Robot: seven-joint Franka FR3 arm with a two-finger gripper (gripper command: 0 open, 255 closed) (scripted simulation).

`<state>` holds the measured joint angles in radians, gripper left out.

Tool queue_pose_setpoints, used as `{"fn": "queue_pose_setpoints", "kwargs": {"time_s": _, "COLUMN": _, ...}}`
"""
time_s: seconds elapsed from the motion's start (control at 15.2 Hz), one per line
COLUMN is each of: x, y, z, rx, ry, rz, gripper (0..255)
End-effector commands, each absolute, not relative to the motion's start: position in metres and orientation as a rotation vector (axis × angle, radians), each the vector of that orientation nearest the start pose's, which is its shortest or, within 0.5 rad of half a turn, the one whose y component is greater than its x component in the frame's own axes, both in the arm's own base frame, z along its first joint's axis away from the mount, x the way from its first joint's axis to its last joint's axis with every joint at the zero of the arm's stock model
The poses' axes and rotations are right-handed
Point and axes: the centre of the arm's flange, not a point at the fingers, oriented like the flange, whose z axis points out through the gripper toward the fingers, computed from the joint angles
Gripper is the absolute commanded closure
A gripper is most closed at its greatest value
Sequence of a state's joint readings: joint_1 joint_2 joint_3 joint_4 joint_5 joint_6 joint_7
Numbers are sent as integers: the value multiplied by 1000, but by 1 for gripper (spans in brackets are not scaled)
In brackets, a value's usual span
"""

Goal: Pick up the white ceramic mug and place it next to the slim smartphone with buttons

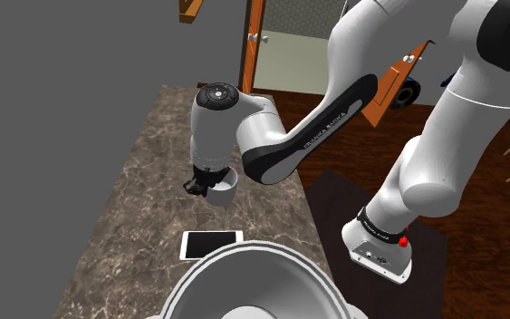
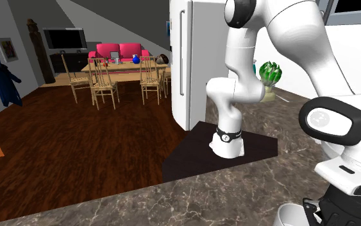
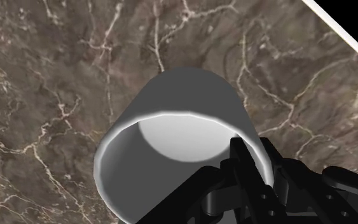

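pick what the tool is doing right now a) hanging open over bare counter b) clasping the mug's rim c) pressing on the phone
b: the wrist view shows the tool pinching the mug by its wall at the rim, from inside and outside.

- One plain white cylindrical mug (image 3: 184,98).
- One flat white-edged smartphone with a black screen (image 1: 211,245).
- One large round white bowl (image 1: 253,258).
- One brown marbled stone surface (image 1: 135,190).
- One white jointed arm (image 1: 284,145), carrying one black gripper (image 1: 207,186).
- Three pale wooden chairs (image 2: 103,83), possibly a fourth hidden among them.
- One pink sofa (image 2: 118,51).
- One small blue vase (image 2: 135,59).
- One green potted plant (image 2: 270,72).
- One tall white refrigerator (image 2: 201,64).
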<state>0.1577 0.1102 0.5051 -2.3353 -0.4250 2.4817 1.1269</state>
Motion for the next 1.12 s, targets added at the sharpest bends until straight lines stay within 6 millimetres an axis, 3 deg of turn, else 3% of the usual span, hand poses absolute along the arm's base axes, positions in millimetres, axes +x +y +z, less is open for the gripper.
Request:
{"fn": "queue_pose_setpoints", "kwargs": {"time_s": 0.0, "x": 407, "y": 321, "z": 300, "rx": -3207, "ry": 221, "rz": -329, "gripper": 255}}
{"fn": "queue_pose_setpoints", "kwargs": {"time_s": 0.07, "x": 407, "y": 321, "z": 300, "rx": -3207, "ry": 221, "rz": -329, "gripper": 0}}
{"fn": "queue_pose_setpoints", "kwargs": {"time_s": 0.4, "x": 407, "y": 321, "z": 300, "rx": -3207, "ry": 221, "rz": -329, "gripper": 0}}
{"fn": "queue_pose_setpoints", "kwargs": {"time_s": 0.66, "x": 398, "y": 326, "z": 348, "rx": -3207, "ry": 221, "rz": -329, "gripper": 0}}
{"fn": "queue_pose_setpoints", "kwargs": {"time_s": 1.06, "x": 398, "y": 326, "z": 348, "rx": -3207, "ry": 221, "rz": -329, "gripper": 0}}
